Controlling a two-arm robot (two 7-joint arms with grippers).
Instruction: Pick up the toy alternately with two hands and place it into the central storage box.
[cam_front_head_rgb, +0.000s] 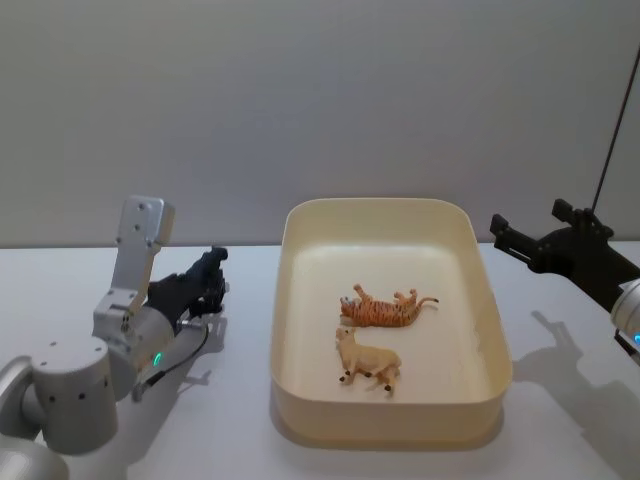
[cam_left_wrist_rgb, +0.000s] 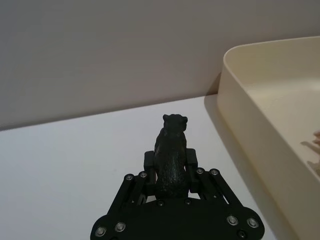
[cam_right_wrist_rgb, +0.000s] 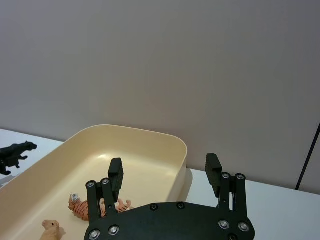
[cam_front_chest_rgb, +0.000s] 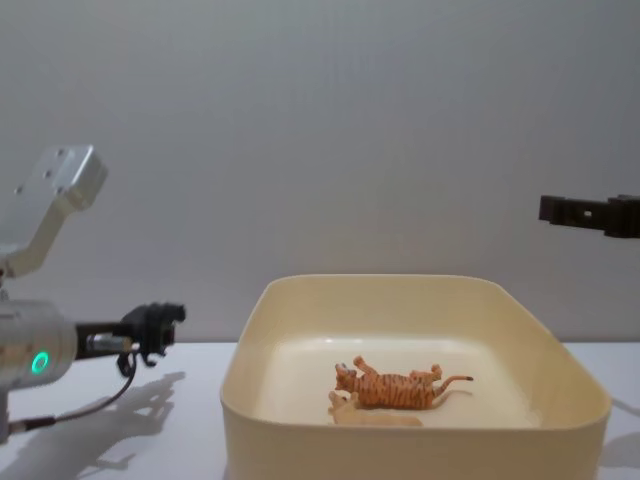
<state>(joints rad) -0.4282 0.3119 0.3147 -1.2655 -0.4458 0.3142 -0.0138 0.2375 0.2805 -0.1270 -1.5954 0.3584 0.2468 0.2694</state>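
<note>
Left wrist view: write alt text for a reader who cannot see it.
The black left gripper is shut on a small black animal figure, held above a white table. Beside it on the table is the rounded corner of a large cream-yellow plastic tub, and a plain grey wall stands behind.

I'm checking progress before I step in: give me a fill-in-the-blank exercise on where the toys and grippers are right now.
1. The left gripper is shut on a ____ animal figure.
2. The number of toys lying in the storage box is ____.
3. The striped toy in the box is a ____.
4. The right gripper, raised beside the box, is ____.

Missing words: black; two; tiger; open
</note>
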